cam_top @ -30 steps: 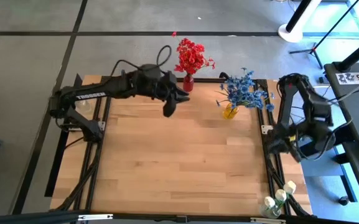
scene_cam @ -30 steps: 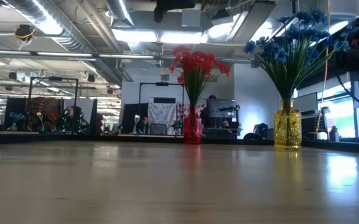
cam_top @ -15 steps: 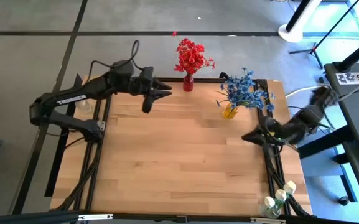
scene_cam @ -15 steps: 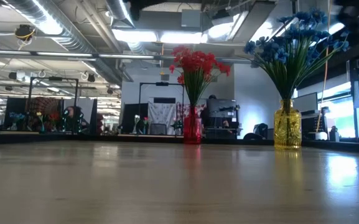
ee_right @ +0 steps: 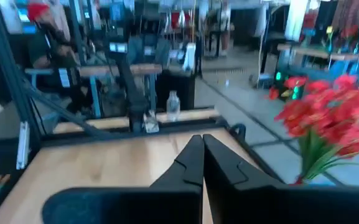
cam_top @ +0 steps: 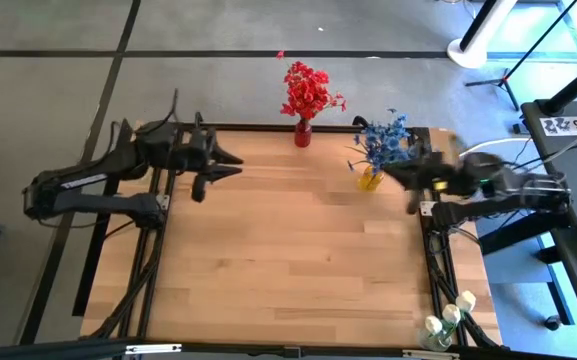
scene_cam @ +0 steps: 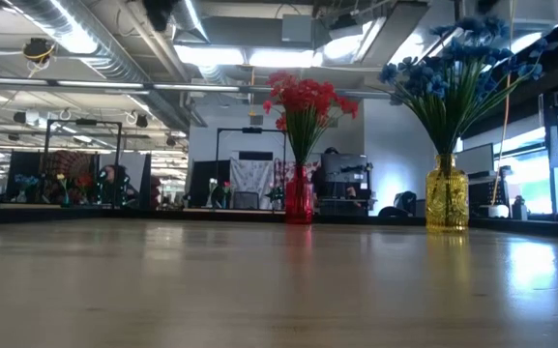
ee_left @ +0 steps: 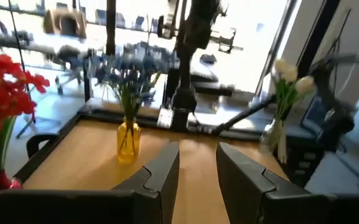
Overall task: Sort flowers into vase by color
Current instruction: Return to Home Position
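Red flowers (cam_top: 306, 90) stand in a red vase (cam_top: 302, 133) at the table's far edge; they also show in the low view as red flowers (scene_cam: 306, 101). Blue flowers (cam_top: 390, 143) fill a yellow vase (cam_top: 370, 180) to their right. White flowers (cam_top: 450, 312) stand in a clear vase at the near right corner. My left gripper (cam_top: 216, 170) hovers open over the far left part of the table, holding nothing. My right gripper (cam_top: 393, 174) is shut and empty, in the air right beside the blue flowers. The left wrist view shows the blue flowers (ee_left: 128, 68) and the white flowers (ee_left: 289, 71).
The wooden table top (cam_top: 288, 250) lies bare between the arms. A black frame (cam_top: 428, 255) runs along the table's sides. The right wrist view shows the red flowers (ee_right: 331, 118) and a clear bottle (ee_right: 173, 104) past the table's left side.
My left gripper has drawn back from beside the red vase toward the table's left edge. My right arm has unfolded from its place at the right edge and swung in over the table, then toward the far edge, ending next to the blue flowers.
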Controlling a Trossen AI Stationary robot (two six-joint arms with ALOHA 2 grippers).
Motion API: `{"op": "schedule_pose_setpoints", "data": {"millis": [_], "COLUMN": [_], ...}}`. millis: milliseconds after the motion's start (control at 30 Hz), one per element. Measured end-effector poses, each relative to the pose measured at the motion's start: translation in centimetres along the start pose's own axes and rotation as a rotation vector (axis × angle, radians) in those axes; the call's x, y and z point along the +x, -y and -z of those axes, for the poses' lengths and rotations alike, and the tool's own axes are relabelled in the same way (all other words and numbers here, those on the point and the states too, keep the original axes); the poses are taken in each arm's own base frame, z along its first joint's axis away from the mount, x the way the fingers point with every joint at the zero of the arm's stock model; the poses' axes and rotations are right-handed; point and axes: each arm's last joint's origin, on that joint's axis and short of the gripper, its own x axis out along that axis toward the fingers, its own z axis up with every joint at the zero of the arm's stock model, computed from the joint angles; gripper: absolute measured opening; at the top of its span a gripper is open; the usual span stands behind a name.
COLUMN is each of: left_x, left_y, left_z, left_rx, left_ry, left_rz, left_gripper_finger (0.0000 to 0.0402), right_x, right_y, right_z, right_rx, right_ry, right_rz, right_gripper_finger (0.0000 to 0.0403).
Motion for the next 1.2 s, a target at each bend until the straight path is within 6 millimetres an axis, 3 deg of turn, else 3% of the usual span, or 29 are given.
{"op": "schedule_pose_setpoints", "data": {"millis": [167, 333, 600, 700, 833, 1067, 1200], "left_x": [-2.5, -4.4, -5.8, -5.6, -5.2, -4.6, -4.7], "left_y": [0.7, 1.0, 0.8, 0.5, 0.7, 1.8, 2.0], "left_z": [2.0, 4.2, 7.4, 8.7, 9.7, 11.4, 12.6], "left_rx": [0.024, 0.043, -0.018, -0.034, -0.032, -0.010, -0.009], "left_ry": [0.160, 0.238, 0.277, 0.328, 0.355, 0.303, 0.316], "left_rz": [0.019, -0.005, -0.105, -0.196, -0.160, -0.089, -0.120], "left_gripper_finger": [0.0104, 0.0104, 0.0104, 0.0104, 0.0104, 0.0104, 0.0104], "right_x": [-4.9, -9.2, -12.8, -12.3, -10.9, -6.7, -5.6], "right_y": [1.4, 2.7, 3.7, 3.5, 2.7, 1.2, 0.9], "right_z": [-0.3, 0.8, 2.9, 3.6, 3.9, 8.1, 9.8], "right_rx": [0.084, 0.122, 0.138, 0.110, 0.041, -0.007, -0.013], "right_ry": [0.088, 0.124, 0.126, 0.074, 0.130, 0.117, 0.076], "right_rz": [-0.018, -0.009, -0.010, -0.025, -0.157, -0.279, -0.280], "right_gripper_finger": [0.0003, 0.0009, 0.0016, 0.0016, 0.0016, 0.0017, 0.0017]}}
